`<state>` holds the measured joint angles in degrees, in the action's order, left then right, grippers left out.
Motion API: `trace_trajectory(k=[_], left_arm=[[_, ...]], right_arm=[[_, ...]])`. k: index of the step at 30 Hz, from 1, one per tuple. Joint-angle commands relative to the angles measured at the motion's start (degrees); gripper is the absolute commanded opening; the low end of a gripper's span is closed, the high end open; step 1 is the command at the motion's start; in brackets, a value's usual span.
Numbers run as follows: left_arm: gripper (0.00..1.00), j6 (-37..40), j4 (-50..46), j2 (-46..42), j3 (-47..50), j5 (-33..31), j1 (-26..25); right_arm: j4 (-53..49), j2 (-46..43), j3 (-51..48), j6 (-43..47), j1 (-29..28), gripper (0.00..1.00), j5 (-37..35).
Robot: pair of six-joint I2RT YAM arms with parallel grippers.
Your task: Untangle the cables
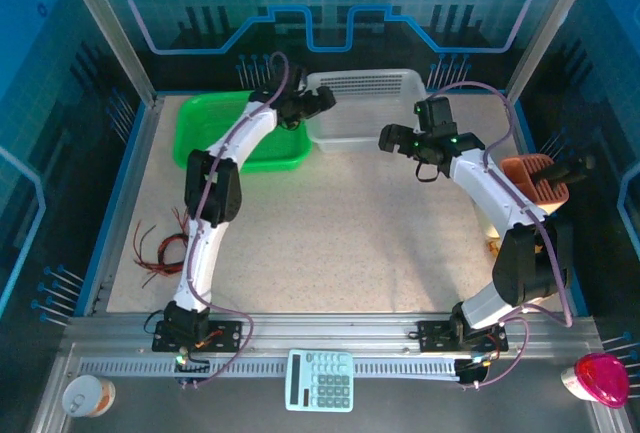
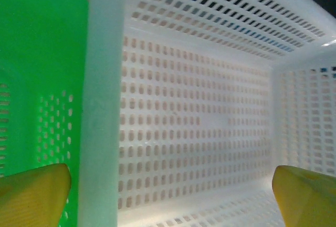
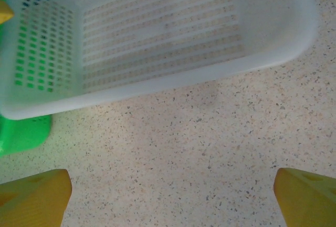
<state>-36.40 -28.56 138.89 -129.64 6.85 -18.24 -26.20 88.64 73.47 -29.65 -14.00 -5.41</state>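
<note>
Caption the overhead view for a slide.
Left pincer and right pincer, both open, hover by the white perforated plastic basket; thin red and black cables lie at the speckled table's left edge.

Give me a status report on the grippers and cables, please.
Left gripper open over white perforated plastic basket. Right gripper open above speckled table. Thin red and black cables loose at left table edge, untouched.

Bright even light, soft shadows, blurry close-ups
</note>
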Motion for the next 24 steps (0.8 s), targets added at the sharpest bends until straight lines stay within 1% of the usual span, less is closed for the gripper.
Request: trace_trajectory(k=[1, 4, 6, 10, 13, 16, 18, 21, 24], left_arm=[[0.99, -3.9, 2.5, 4.0, -6.0, 2.3, -2.2], [0.99, -5.3, 0.7, 6.6, -12.0, 3.0, -2.9], [0.99, -4.5, -0.8, 6.1, -13.5, 3.1, -2.9], [0.99, 1.5, -4.6, 0.3, -11.8, 2.6, -2.8], [0.99, 5.6, -7.2, -6.1, -7.3, 1.4, -2.8], [0.99, 7.3, -8.1, -14.2, 1.9, -0.3, -2.8], [0.99, 6.8, -6.3, -20.3, 11.1, -1.0, -2.8], [0.99, 5.3, -0.2, -29.1, 25.5, -2.1, -2.8], [0.99, 2.7, 6.4, -36.6, 38.0, -2.4, -2.7]], right_arm=[[1.0, -1.2, -0.4, -0.8, 1.0, 1.00, 1.0], [1.0, -0.9, -0.2, -0.8, 1.1, 1.00, 1.1], [1.0, -0.7, 0.1, -0.6, 1.1, 1.00, 1.2], [0.2, 0.1, 1.7, -0.4, 1.0, 1.00, 2.5], [1.3, 0.0, 1.4, -0.5, -0.1, 1.00, 3.7], [2.0, 0.8, 1.3, -0.6, -1.3, 0.99, 3.7], [1.9, 2.0, 2.1, -0.5, -1.6, 0.99, 3.7], [1.6, 4.8, 5.5, 0.2, -1.6, 0.99, 3.7], [-1.4, 11.1, 13.6, 1.5, -1.5, 0.99, 3.1]])
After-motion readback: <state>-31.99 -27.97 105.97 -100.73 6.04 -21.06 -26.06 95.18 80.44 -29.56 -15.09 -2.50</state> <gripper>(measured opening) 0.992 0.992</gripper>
